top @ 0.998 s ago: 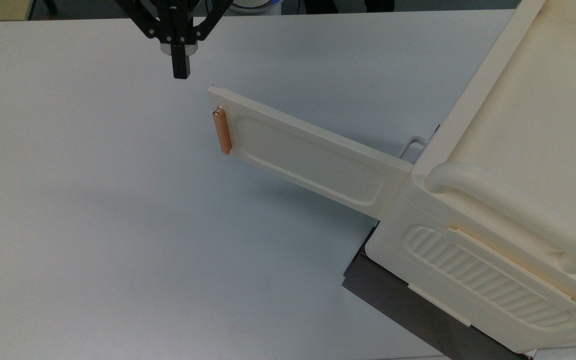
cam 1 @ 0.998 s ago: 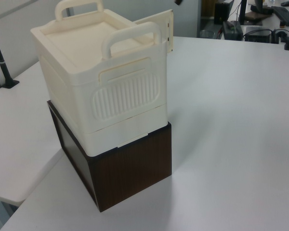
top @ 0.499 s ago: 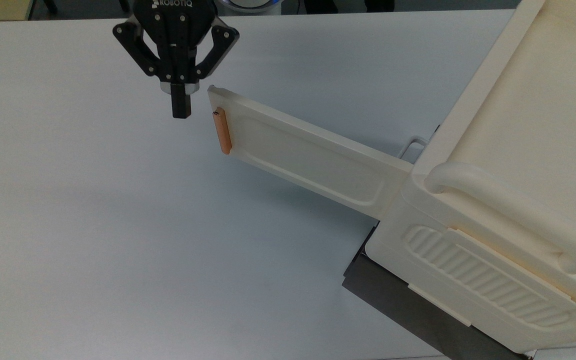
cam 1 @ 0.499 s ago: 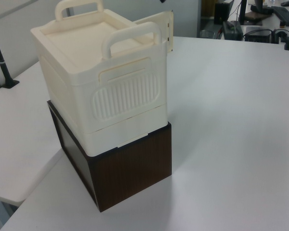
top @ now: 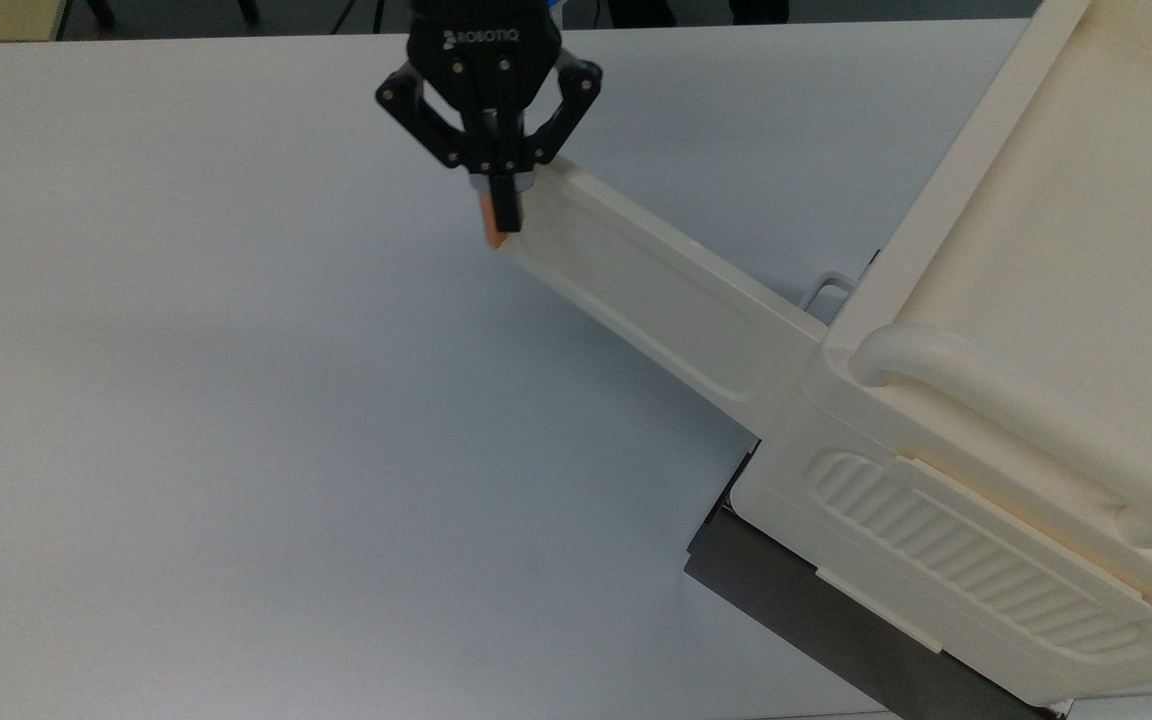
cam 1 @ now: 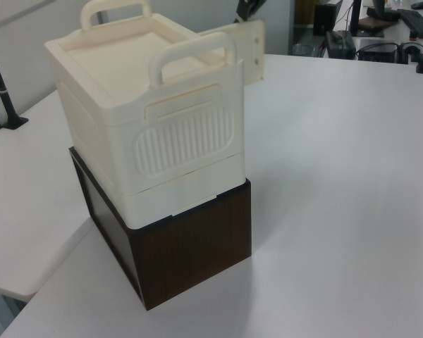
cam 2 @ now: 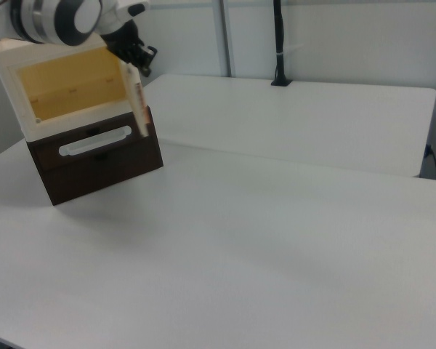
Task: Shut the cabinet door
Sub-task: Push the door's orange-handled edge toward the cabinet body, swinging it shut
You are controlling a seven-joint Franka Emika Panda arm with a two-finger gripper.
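In the top view, nearest the camera, a dark brown wooden base box [top: 816, 620] sits on the white table [top: 236, 450], and on it stands the cream plastic cabinet [top: 1036, 400], its ribbed side panel [top: 976, 560] facing the lower left and a thick rounded top handle [top: 1026, 430] arching above it. From the cabinet's near corner the cabinet door [top: 656, 290] swings out over the table toward the top view's upper left, open and standing on edge, with its recessed inset just visible along its length. At the door's far end the copper-orange bar handle [top: 487, 232] shows as a small sliver below the black gripper [top: 504, 210], whose two fingers are drawn together into a single narrow tip that rests at the handle end of the door; it seems to be touching the door, though contact is hard to confirm. In the left view the door [cam 1: 240, 49] juts out behind the cabinet toward the left view's right, with the gripper [cam 1: 248, 10] dark above its far edge. In the right view the cabinet's yellowish open interior [cam 2: 73, 87] faces the camera, and the door [cam 2: 136, 102] stands at its right side, partly swung, below the gripper [cam 2: 134, 51].
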